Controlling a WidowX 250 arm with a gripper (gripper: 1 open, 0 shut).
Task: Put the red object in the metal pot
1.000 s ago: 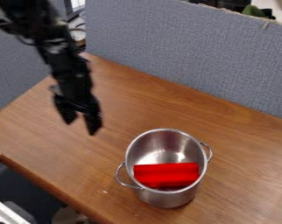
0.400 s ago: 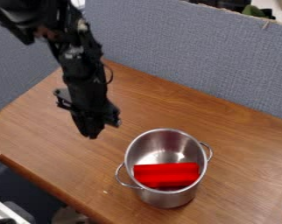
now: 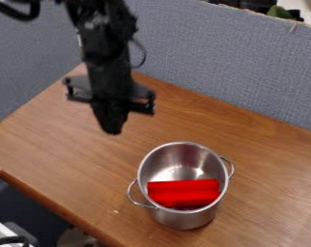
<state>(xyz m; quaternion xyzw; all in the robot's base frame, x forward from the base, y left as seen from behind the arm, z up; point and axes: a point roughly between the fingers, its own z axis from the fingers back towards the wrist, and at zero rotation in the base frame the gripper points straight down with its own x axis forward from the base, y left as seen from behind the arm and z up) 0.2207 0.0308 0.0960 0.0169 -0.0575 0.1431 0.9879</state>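
Sitting inside one metal pot (image 3: 184, 183), one red object (image 3: 184, 193), one closed claw (image 3: 110, 125)

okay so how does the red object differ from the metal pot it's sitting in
The red object is bright red and matte; the metal pot is shiny silver steel. The red object is a rectangular block lying on its side; the pot is round and stands upright. The block is contained; the pot contains it. Both are smooth.

No readable text or markings.
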